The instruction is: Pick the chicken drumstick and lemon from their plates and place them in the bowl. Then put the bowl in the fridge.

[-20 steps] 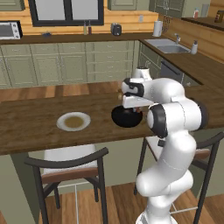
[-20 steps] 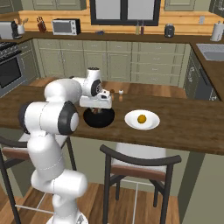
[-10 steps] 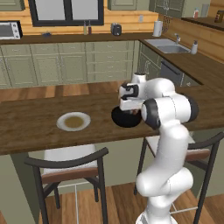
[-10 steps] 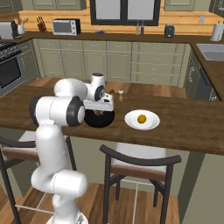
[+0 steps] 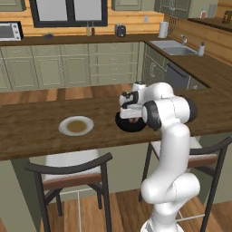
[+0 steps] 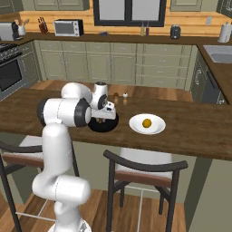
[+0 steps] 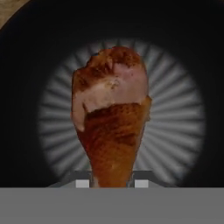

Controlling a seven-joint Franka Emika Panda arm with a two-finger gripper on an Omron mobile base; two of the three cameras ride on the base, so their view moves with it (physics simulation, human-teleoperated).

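Note:
The glossy black bowl (image 5: 123, 126) (image 6: 97, 127) stands on the wooden island counter. My gripper (image 5: 131, 117) (image 6: 103, 118) hangs straight down into it. In the hand view the reddish-brown chicken drumstick (image 7: 114, 122) stands upright between my fingertips, gripper (image 7: 111, 183) shut on it, with the bowl's pale bottom and black wall (image 7: 192, 43) right behind. The yellow lemon (image 6: 147, 123) lies on an off-white plate (image 6: 158, 128) just right of the bowl. The other plate (image 5: 64, 129), with a tan centre and nothing on it, sits to the bowl's left.
Two small shakers (image 6: 120, 96) stand on the counter behind the bowl. Dark-framed chairs (image 5: 72, 174) (image 6: 145, 167) are tucked under the island's near edge. Green-grey cabinets, a sink (image 5: 174, 47) and a microwave (image 6: 68, 28) line the far walls.
The arm's elbow has swung up and folded closer over the counter. The gripper has moved down into the bowl with the drumstick in it.

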